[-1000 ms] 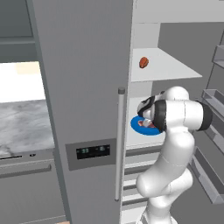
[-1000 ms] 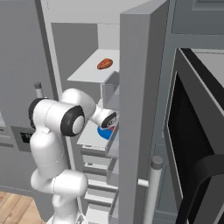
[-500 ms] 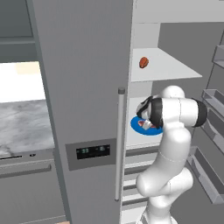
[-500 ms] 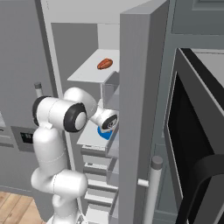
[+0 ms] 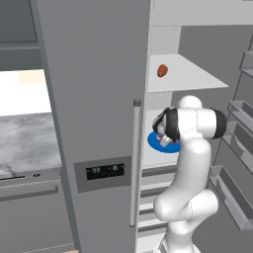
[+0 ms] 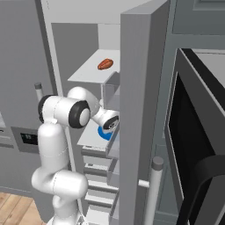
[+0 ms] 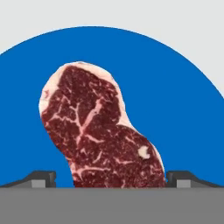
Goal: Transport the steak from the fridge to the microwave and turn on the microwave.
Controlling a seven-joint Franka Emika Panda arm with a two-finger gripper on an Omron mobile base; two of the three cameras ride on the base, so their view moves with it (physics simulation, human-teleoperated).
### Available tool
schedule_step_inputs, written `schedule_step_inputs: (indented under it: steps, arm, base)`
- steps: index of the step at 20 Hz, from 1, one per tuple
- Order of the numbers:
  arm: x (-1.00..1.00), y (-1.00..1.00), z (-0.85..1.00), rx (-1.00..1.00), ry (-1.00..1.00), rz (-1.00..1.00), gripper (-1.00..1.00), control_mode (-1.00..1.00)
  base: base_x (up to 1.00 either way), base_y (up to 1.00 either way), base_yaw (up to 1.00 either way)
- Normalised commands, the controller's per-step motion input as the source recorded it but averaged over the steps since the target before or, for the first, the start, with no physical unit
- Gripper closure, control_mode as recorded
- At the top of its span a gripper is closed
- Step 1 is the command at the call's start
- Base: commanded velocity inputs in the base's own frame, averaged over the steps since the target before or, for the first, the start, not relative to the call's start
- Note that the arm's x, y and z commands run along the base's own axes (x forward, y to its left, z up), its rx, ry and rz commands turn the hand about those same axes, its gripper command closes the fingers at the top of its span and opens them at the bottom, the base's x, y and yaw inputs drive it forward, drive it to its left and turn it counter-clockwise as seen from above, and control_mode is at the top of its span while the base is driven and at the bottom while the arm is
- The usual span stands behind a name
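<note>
Marbled red-brown steak (image 7: 98,131) lies flat on a blue plate (image 7: 175,87), which sits on a white fridge (image 5: 99,74) shelf set back from its front edge. Pincer (image 7: 111,179) is released, its 2 fingertips (image 7: 41,178) spread wide, 1 either side of the steak's near end, not gripping it. A small orange-brown item (image 5: 162,70) rests on the upper shelf. The microwave (image 6: 193,145) stands with its door open.

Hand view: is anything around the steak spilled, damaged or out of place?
Nothing stands out. The steak lies flat and whole on the clean blue plate, with no spill. The open hand has one fingertip on each side.
</note>
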Motion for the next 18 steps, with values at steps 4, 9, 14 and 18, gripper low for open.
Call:
schedule_step_inputs:
  steps: [4, 9, 14, 18]
  arm:
    - [0.21, -0.05, -0.12, 0.00, 0.00, 0.01, -1.00, -1.00]
    - [0.21, -0.04, -0.16, 0.00, 0.00, 0.02, -1.00, -1.00]
    - [0.18, 0.00, -0.27, 0.00, 0.06, 0.00, 1.00, -1.00]
    - [0.00, 0.00, -0.42, 0.00, 0.09, 0.00, 1.00, -1.00]
  base:
    - [0.00, 0.00, 0.00]
    - [0.00, 0.00, 0.00]
    - [0.00, 0.00, 0.00]
    - [0.00, 0.00, 0.00]
